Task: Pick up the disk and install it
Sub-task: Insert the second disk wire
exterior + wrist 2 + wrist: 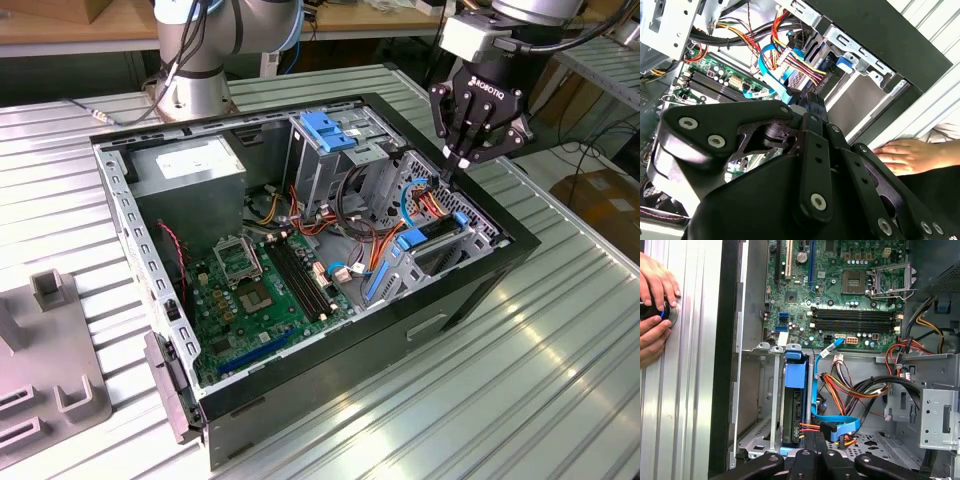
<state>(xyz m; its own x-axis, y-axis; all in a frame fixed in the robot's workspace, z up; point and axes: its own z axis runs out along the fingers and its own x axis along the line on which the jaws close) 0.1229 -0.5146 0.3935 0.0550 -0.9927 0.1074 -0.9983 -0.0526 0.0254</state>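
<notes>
The claw point(462, 160) is hanging over the far right edge of the open case point(470, 290), just above the tangle of cables point(425, 200) beside the low drive bay, with its black fingers point(455, 120) drawn together to a point and nothing showing between them. The disk point(432, 238) is already sitting on edge in that bay, blue rails along it, but from the exterior view most of its body is sinking out of sight behind the bay's metal walls and the wires.

In the first wrist view the disk point(792, 410) is showing better: it is standing upright in its slot under a blue rail, between two grey bay walls, with the blue data cable point(840, 422) and the red-and-yellow power leads running just beside its lower end (whether they are plugged in I cannot make out). The fingertips point(812, 450) are poking in at the frame edge, closed, right by that end.

The second wrist view is mostly taken up by the claw's own black knuckles point(810, 150), so the bay is half hidden.

A person's hand point(655, 305) is resting on the ribbed table point(560, 360) beside the case, holding a small round device. The case is lying open, and the motherboard point(265, 285) is uncovered inside the case.
</notes>
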